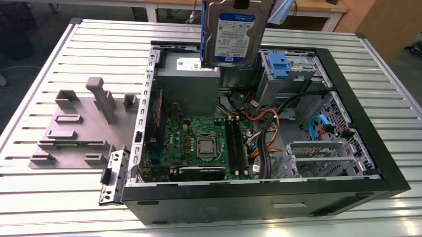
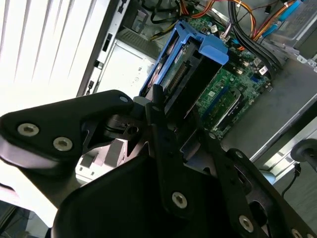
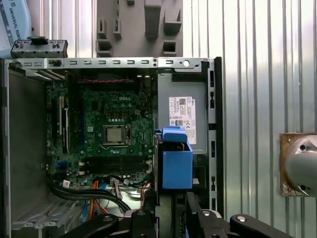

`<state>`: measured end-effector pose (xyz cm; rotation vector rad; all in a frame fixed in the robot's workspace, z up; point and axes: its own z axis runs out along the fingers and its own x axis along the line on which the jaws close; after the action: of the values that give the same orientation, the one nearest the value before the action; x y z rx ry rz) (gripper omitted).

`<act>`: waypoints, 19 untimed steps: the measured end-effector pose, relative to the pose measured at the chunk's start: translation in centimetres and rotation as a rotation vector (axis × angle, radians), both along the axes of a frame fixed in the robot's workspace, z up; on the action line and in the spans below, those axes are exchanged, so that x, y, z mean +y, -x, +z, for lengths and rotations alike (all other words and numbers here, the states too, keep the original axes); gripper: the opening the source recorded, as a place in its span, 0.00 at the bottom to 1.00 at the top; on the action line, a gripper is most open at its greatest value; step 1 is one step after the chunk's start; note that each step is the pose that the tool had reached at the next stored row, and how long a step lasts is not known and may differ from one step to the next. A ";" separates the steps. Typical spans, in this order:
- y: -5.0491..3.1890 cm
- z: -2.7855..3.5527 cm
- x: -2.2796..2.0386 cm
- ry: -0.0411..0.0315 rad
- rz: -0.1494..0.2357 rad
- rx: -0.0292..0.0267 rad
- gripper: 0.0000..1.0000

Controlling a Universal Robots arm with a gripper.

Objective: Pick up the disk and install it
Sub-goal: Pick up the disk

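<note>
1. The surface (image 1: 46, 64) is a broad sheet of pale silver metal, ribbed with long parallel grooves.
2. An open computer case (image 1: 264, 200) lies on its side on the surface. It is a matte black rectangular shell with bare grey sheet-metal edges inside.
3. At the exterior view's left of the case rests a flat, dull grey fixture plate (image 1: 79, 133) with blocky uprights and slots.
4. A green motherboard (image 1: 191, 138) covers the case floor. A square metal processor socket (image 1: 205, 147) sits in its middle, and orange and black cables (image 1: 264, 123) run beside it.
5. A boxy grey power supply (image 1: 188, 81) with a white sticker sits in a corner of the case.
6. The disk (image 1: 232, 32) is a flat silver metal rectangle with a white-and-blue label, framed by a blue plastic carrier. It hangs upright in the air over the case, above the power supply and near the drive cage, and it touches neither.
7. The drive cage (image 1: 300, 69) is grey perforated metal with a blue plastic clip (image 1: 279, 65).
8. The hand (image 2: 176, 106) is black and jointed with silver screws. It is clenched on the disk's carrier, with a finger on each side.
</note>
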<state>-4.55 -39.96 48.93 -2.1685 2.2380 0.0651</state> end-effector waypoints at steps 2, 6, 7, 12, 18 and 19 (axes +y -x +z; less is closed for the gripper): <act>-0.01 -0.01 -0.42 0.0000 0.000 0.0000 0.35; -0.02 -0.01 -1.29 0.0000 0.000 0.0000 0.35; -0.02 -0.02 -1.48 0.0000 0.000 0.0000 0.35; -0.04 -0.03 -2.47 -0.0001 0.000 -0.0001 0.35; -0.06 -0.03 -3.49 0.0001 0.000 0.0000 0.35; -0.07 -0.04 -3.66 0.0000 0.000 0.0000 0.35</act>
<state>-4.48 -43.62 48.89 -2.1686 2.2380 0.0650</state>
